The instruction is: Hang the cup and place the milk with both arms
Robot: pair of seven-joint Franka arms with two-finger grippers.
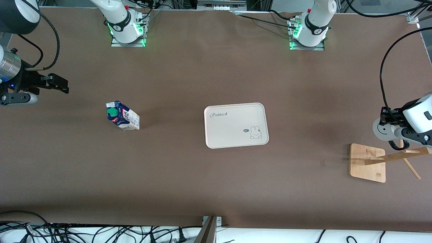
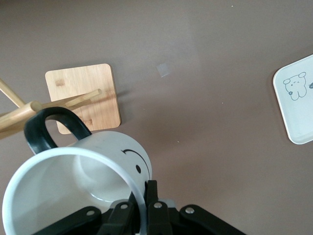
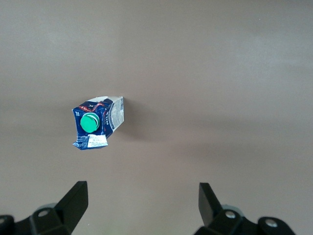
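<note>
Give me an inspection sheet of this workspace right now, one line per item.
Surface: brown table, one small pale mark.
Job's things: milk upright, toward the right arm's end; cup held above the wooden rack; tray mid-table.
Clutter: nothing seen.
Grippers: left gripper shut on the cup's rim; right gripper open, in the air over the table, the milk below it.
Cables: black cables along the table's near edge.
Surroundings: arm bases lit green.

White arms (image 1: 315,23), black cables, black grippers.
</note>
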